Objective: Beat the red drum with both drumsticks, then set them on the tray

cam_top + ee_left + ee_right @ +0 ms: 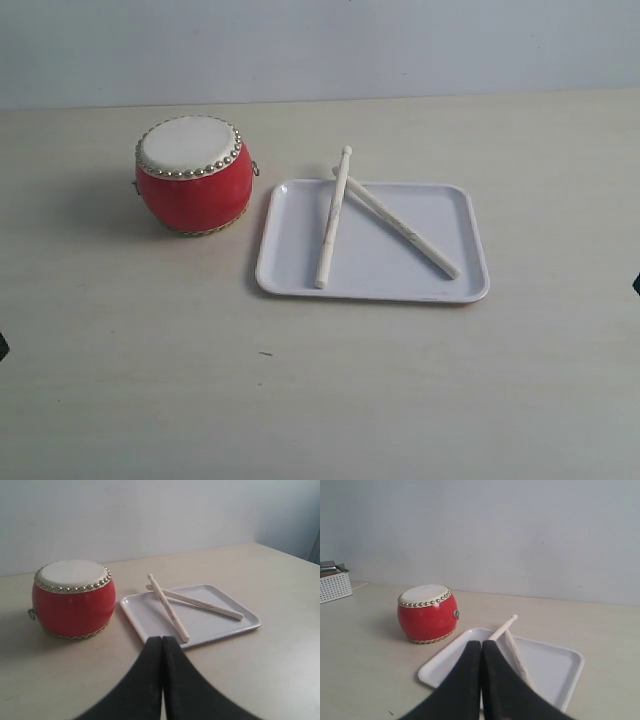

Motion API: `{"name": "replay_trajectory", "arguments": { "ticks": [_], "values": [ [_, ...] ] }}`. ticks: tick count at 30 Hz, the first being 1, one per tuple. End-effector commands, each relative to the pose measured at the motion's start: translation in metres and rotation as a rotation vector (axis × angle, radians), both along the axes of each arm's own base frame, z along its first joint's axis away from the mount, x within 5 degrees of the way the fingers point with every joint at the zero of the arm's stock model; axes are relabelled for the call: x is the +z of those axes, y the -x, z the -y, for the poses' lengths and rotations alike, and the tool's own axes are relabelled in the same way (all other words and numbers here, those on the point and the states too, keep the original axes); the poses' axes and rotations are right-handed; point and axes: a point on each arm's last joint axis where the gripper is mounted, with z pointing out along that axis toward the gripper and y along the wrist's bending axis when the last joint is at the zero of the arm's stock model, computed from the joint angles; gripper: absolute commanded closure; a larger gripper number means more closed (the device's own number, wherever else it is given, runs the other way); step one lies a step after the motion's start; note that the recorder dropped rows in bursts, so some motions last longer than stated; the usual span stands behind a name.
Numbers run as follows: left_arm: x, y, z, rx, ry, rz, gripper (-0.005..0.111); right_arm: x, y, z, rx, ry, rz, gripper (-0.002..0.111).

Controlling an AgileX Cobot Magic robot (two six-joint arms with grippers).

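Note:
The red drum (pixel 193 185) stands upright on the table, left of the white tray (pixel 380 262). Both drumsticks lie on the tray, crossed near their far ends: one drumstick (pixel 333 220) runs front to back, its tip poking over the back rim, and the other drumstick (pixel 405 228) slants toward the right front corner. My left gripper (pixel 162 638) is shut and holds nothing; it hovers short of the tray's (pixel 220 627) near edge, with the drum (pixel 72 602) beside it. My right gripper (pixel 481 642) is also shut and empty, in front of the tray (pixel 555 665) and drum (pixel 426 614).
A white mesh basket (pixel 332 585) sits far off at the table's edge past the drum. A plain wall runs behind the table. A small dark speck (pixel 265 353) lies on the tabletop in front of the tray.

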Motion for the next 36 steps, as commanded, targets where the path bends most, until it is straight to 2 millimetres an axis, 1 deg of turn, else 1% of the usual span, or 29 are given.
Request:
{"name": "replay_trajectory", "arguments": {
  "ticks": [1,23,25,28,31,36],
  "values": [
    [-0.002,0.001,0.001,-0.011,0.001,-0.007,0.107,-0.001,0.0,0.0,-0.006,-0.024,-0.009,0.108],
    [-0.002,0.001,0.001,-0.018,-0.003,-0.005,0.107,-0.001,0.0,0.0,-0.006,-0.025,-0.01,0.108],
    [-0.002,0.004,0.003,-0.06,-0.004,-0.004,0.107,-0.001,0.0,0.0,-0.006,-0.025,-0.01,0.108],
    [-0.002,0.011,0.003,-0.18,-0.09,0.075,0.107,-0.001,0.0,0.0,-0.006,-0.025,-0.01,0.108],
    [0.008,0.007,-0.005,-0.126,0.02,0.116,0.107,-0.001,0.0,0.0,-0.006,-0.025,-0.01,0.108],
    [0.01,0.003,-0.012,-0.063,0.064,0.122,0.107,-0.001,0.0,0.0,-0.006,-0.025,-0.01,0.108]
  ]
}}
